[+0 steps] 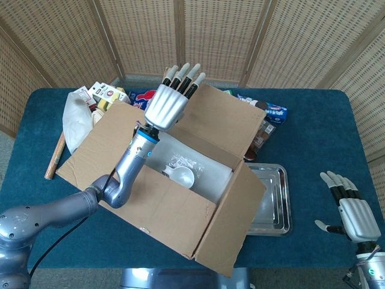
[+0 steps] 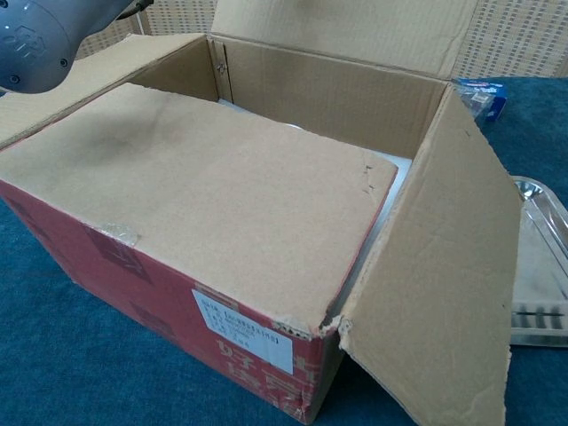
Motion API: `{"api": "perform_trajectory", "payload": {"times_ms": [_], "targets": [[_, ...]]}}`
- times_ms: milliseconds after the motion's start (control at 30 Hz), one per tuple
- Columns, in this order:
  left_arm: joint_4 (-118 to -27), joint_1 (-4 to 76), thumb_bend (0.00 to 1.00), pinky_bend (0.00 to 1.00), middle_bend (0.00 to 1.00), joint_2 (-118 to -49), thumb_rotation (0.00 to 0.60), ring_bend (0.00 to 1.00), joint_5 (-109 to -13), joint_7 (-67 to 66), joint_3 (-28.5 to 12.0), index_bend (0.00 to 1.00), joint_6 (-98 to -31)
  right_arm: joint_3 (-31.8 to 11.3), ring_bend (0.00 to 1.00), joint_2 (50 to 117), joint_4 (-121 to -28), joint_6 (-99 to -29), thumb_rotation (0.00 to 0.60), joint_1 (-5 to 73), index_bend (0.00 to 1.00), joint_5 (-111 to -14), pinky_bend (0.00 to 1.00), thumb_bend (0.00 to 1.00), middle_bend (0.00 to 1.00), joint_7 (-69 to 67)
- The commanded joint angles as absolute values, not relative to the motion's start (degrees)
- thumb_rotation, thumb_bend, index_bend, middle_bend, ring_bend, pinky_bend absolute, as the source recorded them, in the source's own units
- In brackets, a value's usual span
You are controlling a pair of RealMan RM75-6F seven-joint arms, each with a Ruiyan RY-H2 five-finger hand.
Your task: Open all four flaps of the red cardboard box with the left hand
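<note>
Head view: left hand (image 1: 168, 102), fingers spread, holds nothing, above red cardboard box (image 2: 177, 302); near brown flap (image 2: 204, 195) lies inward, prob. unopened. Right hand (image 1: 356, 215) rests spread on blue table (image 1: 313, 138).

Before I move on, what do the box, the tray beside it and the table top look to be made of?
The box looks like corrugated cardboard: matte brown inside, printed red outside, with torn fibrous edges at the corner. The tray seems to be metal, probably stainless steel, given its shiny, reflective silver surface. The table top appears covered in dark blue fabric, maybe felt or carpet, matte and slightly fuzzy.
</note>
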State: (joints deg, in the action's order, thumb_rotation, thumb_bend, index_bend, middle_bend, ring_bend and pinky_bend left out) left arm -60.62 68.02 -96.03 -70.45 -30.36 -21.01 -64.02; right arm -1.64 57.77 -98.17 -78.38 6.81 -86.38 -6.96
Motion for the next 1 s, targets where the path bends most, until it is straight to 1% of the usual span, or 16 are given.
{"api": "perform_trajectory", "payload": {"times_ms": [33,167,300,367,433,500,533,567,633,767,833,933,1000], "targets": [[-59.5,67.8,0.09,0.13,0.0,-96.3,0.6,0.0,-71.1,-29.8,-20.5,0.0,-64.3,-1.6,0.0,57.8,-98.2,-78.4,0.6,6.8,0.0,-86.4,0.0,0.0,0.0,-7.0],[-59.5,67.8,0.09,0.11,0.0,-96.6,0.6,0.0,-70.8,-28.5,-20.8,0.0,-64.0,-1.7,0.0,57.7,-98.2,-78.1,0.6,6.9,0.0,-86.1,0.0,0.0,0.0,-7.2],[-62.3,67.5,0.09,0.09,0.0,-95.1,0.6,0.0,-70.0,-27.0,-21.2,0.0,-62.3,-1.7,0.0,57.7,-98.1,-78.0,0.6,7.0,0.0,-86.1,0.0,0.0,0.0,-7.3],[-65.6,67.1,0.1,0.1,0.0,-92.9,0.6,0.0,-68.7,-27.3,-20.8,0.0,-59.5,-1.6,0.0,57.6,-98.1,-78.0,0.6,7.0,0.0,-86.1,0.0,0.0,0.0,-7.4],[-70.9,66.6,0.09,0.13,0.0,-88.7,0.6,0.0,-67.5,-29.7,-19.6,0.01,-55.8,-1.6,0.0,57.6,-98.1,-78.0,0.6,7.0,0.0,-86.3,0.0,0.0,0.0,-7.4],[-75.3,66.0,0.09,0.17,0.0,-85.4,0.6,0.0,-66.8,-31.2,-19.1,0.05,-54.2,-1.5,0.0,57.6,-98.1,-78.0,0.6,7.0,0.0,-86.4,0.0,0.0,0.0,-7.3],[-78.1,65.5,0.09,0.2,0.0,-83.5,0.6,0.0,-65.7,-31.6,-19.0,0.09,-53.5,-1.5,0.0,57.7,-98.1,-78.0,0.6,7.0,0.0,-86.4,0.0,0.0,0.0,-7.2],[-80.0,65.1,0.09,0.23,0.02,-82.3,0.6,0.02,-64.9,-31.9,-19.1,0.12,-53.0,-1.5,0.0,57.7,-98.1,-78.0,0.6,7.0,0.0,-86.5,0.0,0.0,0.0,-7.1],[-84.3,64.3,0.09,0.31,0.13,-79.5,0.6,0.1,-63.1,-32.5,-19.1,0.24,-52.2,-1.3,0.0,57.8,-98.2,-77.8,0.6,7.1,0.0,-86.6,0.0,0.0,0.0,-6.9],[-91.9,62.7,0.09,0.39,0.3,-73.7,0.6,0.24,-58.4,-32.6,-18.4,0.33,-49.7,-1.2,0.0,58.0,-98.4,-77.7,0.6,7.2,0.0,-86.9,0.0,0.0,0.0,-6.3],[-94.8,62.2,0.08,0.43,0.37,-71.4,0.6,0.3,-56.0,-32.2,-18.1,0.39,-48.3,-1.1,0.0,58.1,-98.4,-77.8,0.6,7.2,0.0,-86.9,0.0,0.0,0.0,-6.0],[-99.0,61.6,0.08,0.51,0.43,-67.7,0.6,0.36,-52.5,-32.1,-16.9,0.44,-46.1,-1.1,0.0,58.2,-98.5,-77.8,0.6,7.2,0.0,-86.9,0.0,0.0,0.0,-5.7],[-101.3,61.4,0.08,0.52,0.44,-65.7,0.6,0.36,-51.6,-32.8,-15.6,0.45,-45.5,-1.1,0.0,58.2,-98.5,-77.8,0.6,7.2,0.0,-86.9,0.0,0.0,0.0,-5.5]]}}
